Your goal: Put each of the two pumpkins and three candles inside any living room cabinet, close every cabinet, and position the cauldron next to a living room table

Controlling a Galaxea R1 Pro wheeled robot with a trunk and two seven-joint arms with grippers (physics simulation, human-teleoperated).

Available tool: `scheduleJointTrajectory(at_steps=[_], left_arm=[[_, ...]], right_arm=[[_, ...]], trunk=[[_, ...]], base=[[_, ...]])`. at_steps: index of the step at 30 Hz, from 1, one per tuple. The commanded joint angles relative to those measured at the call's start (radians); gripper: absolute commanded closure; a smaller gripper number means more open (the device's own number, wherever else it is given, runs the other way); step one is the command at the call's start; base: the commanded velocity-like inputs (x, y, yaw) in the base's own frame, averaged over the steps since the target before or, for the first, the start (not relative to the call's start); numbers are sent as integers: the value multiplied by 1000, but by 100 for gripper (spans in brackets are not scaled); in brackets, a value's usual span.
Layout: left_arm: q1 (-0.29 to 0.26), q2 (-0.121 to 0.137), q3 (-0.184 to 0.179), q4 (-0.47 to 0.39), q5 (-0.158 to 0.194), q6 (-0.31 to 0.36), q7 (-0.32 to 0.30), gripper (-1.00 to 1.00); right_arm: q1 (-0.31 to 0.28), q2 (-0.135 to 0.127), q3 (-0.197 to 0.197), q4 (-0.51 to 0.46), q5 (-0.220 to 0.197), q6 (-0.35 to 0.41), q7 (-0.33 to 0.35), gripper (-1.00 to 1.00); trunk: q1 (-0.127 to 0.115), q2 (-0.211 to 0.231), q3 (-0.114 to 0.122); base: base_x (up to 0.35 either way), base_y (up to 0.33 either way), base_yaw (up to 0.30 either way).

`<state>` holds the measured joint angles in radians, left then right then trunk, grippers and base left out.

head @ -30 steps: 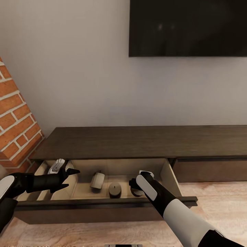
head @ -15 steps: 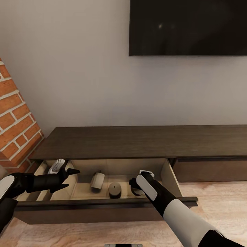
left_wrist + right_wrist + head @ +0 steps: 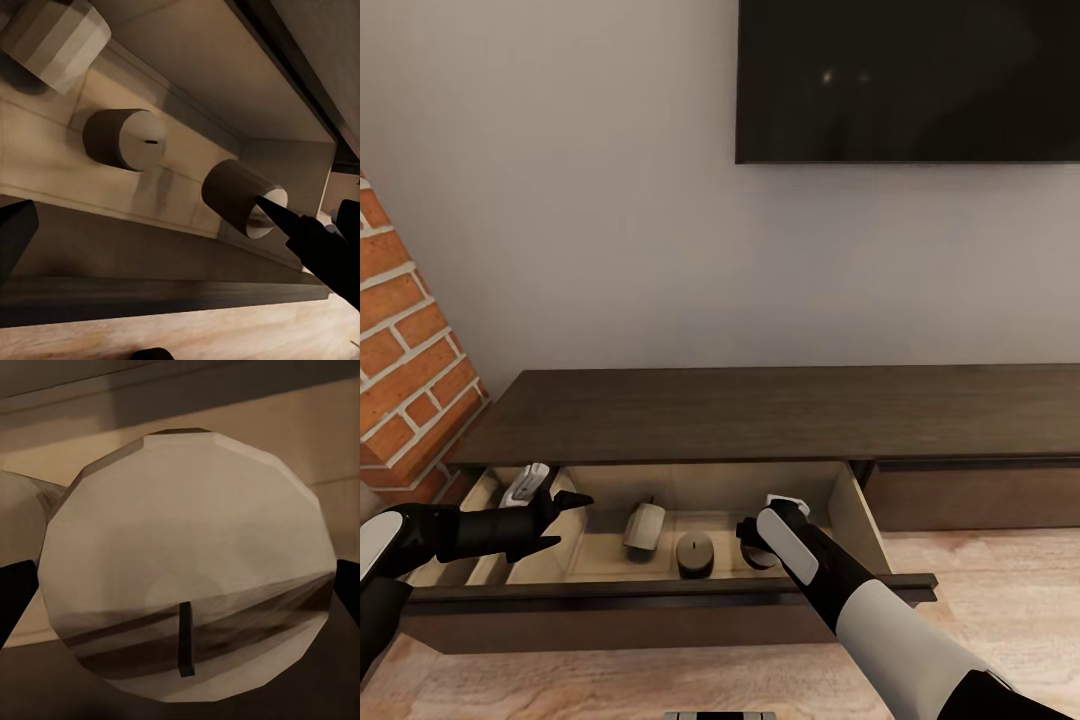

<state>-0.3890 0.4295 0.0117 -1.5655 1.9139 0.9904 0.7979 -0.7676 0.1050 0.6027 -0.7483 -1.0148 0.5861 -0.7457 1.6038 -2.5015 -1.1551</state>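
Observation:
The long dark-brown cabinet (image 3: 760, 415) has its pull-out compartment (image 3: 660, 590) open. Three beige candles are inside. One candle (image 3: 646, 525) (image 3: 56, 34) lies on its side, and a second (image 3: 695, 550) (image 3: 124, 139) stands mid-drawer. The third (image 3: 762, 558) (image 3: 236, 199) (image 3: 187, 547) sits between the spread fingers of my right gripper (image 3: 758, 548) (image 3: 180, 592), which is open around it. My left gripper (image 3: 568, 520) hovers open and empty over the drawer's left part. The pumpkins, cauldron and table are out of view.
A white-grey item (image 3: 526, 485) rests in the drawer's divided left section. A brick fireplace (image 3: 400, 340) rises at the left, and a dark TV (image 3: 908, 80) hangs on the wall above. A closed cabinet front (image 3: 970, 495) lies to the right, with wood floor (image 3: 1000, 600) below.

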Motion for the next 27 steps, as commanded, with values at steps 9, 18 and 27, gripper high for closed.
scheduleJointTrajectory(at_steps=[9, 18, 27], left_arm=[[-1, 0, 1, -1, 10, 2, 10, -100], [-1, 0, 1, 0, 10, 2, 10, -100], [-1, 0, 1, 0, 10, 2, 10, -100]], right_arm=[[-1, -1, 3, -3, -8, 1, -7, 100], [-1, -1, 3, -8, -8, 1, -7, 100], [-1, -1, 2, -8, -9, 1, -7, 100]], trunk=[[0, 0, -1], [0, 0, -1], [0, 0, -1]], base=[[0, 0, 0], [0, 0, 0], [0, 0, 0]])
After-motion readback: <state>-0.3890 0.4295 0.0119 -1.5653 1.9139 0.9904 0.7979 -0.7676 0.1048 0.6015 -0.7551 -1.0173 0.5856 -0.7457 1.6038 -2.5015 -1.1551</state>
